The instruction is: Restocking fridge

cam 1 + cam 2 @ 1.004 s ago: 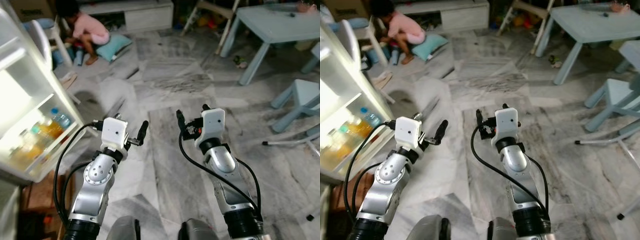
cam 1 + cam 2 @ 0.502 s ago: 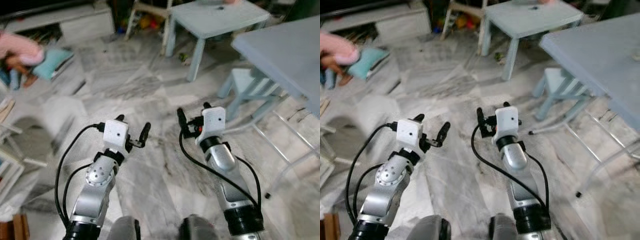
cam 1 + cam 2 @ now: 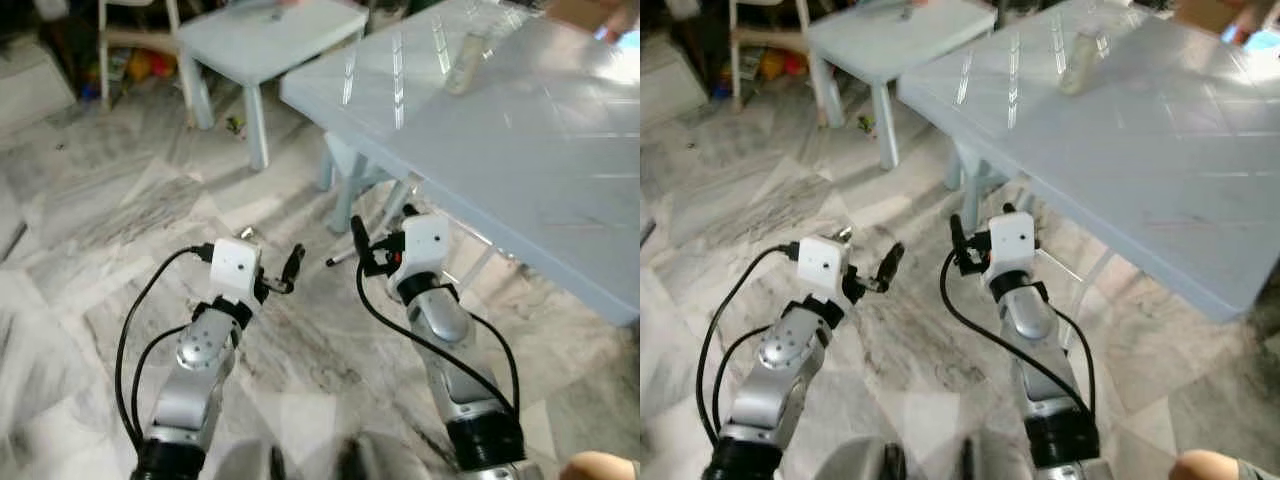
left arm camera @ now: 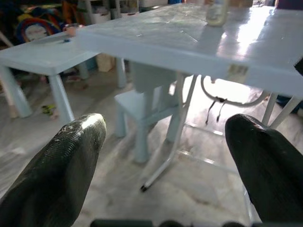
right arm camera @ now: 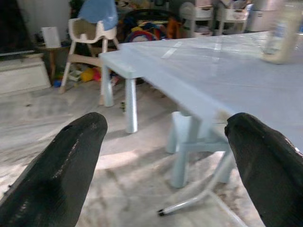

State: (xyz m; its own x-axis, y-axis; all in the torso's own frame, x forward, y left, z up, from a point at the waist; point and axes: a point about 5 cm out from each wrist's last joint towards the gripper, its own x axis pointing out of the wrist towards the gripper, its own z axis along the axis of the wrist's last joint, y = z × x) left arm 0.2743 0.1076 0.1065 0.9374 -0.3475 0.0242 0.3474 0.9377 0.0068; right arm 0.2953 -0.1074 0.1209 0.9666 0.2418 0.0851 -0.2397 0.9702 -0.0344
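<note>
Pale translucent plastic bottle (image 3: 463, 62) stands upright, long axis vertical, on large light-blue table (image 3: 520, 150), far side. Left gripper (image 3: 268, 266) and right gripper (image 3: 381, 237) spread, empty, above grey marble floor (image 3: 90, 260).

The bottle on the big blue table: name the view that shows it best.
The left eye view shows the bottle best: whole, upright, far across the table. The right eye view shows it similarly but blurrier. The left wrist view crops its top, and the right wrist view catches only a blurred part.
</note>
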